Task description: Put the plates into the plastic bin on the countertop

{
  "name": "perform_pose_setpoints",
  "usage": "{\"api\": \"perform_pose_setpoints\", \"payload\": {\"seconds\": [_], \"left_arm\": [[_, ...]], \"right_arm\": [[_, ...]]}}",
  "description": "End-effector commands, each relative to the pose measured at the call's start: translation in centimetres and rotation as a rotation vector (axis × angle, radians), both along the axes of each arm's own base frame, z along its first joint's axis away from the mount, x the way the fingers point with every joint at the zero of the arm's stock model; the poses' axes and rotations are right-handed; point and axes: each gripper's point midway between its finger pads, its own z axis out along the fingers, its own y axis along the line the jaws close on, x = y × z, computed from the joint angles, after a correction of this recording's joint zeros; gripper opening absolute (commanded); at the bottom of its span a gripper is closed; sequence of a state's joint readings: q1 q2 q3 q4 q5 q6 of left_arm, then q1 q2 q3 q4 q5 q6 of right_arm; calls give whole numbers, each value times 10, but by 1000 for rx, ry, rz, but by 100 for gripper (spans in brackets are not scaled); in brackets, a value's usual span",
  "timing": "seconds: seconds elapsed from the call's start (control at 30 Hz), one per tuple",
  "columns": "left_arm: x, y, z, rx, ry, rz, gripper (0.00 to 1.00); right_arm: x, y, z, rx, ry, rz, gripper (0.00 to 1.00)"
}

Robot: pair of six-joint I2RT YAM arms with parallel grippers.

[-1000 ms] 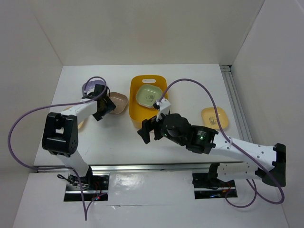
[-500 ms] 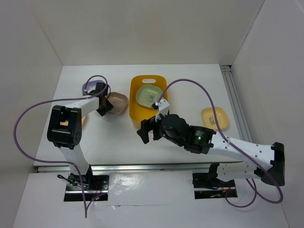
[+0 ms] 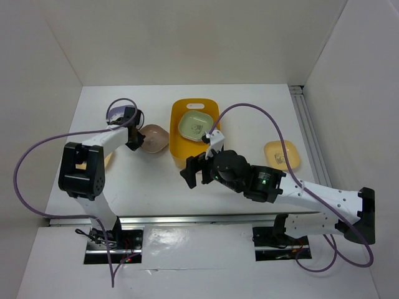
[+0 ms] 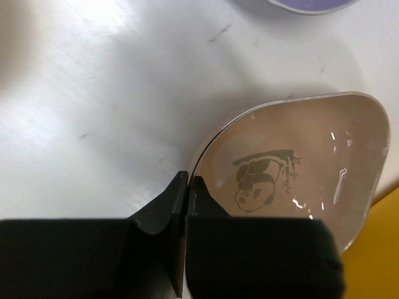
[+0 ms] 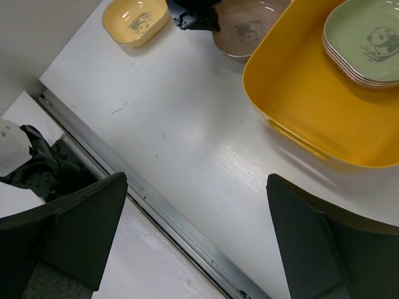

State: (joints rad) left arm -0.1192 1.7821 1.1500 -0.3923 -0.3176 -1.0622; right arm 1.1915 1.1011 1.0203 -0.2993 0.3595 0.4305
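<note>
Just off the near left corner of the yellow-orange rectangular plastic bin [image 3: 176, 143], the right gripper [image 5: 196, 180] hangs over the white countertop [image 3: 249, 106], jaws spread wide with nothing between them. Inside the bin, toward its far end, sits a stack of pale green rounded-square plates [image 3: 194, 126]. Just left of the bin, the left gripper [image 4: 187, 180] is clenched on the rim of a glossy brown-pink rounded-square plate [image 4: 293, 168], with a lavender plate [image 4: 305, 4] beyond it.

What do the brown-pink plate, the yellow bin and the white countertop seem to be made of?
The brown-pink plate looks like glossy melamine or glazed ceramic: bright highlights streak its smooth surface. The yellow bin seems moulded plastic, semi-gloss: rounded corners, even colour, soft sheen. The countertop looks like matte white laminate or painted board, with faint grain and small scuffs.
</note>
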Motion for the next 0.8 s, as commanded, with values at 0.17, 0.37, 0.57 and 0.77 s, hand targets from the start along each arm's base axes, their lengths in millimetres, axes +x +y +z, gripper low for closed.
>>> {"api": "perform_pose_setpoints", "payload": {"seconds": [0.17,0.37,0.57,0.77], "left_arm": [[-45,22,105,144,-110,142,0],[-70,11,240,173,-414,141,0],[-58,-37,290,67,-587,-97,0],[-14,-92,268,-61,-560,-204,0]], "right_arm": [[-1,0,22,63,-19,-11,100],[-3,-13,27,55,-20,-38,100],[5,-49,57,91,-67,-169,100],[21,-102,88,90,-121,-392,100]]}}
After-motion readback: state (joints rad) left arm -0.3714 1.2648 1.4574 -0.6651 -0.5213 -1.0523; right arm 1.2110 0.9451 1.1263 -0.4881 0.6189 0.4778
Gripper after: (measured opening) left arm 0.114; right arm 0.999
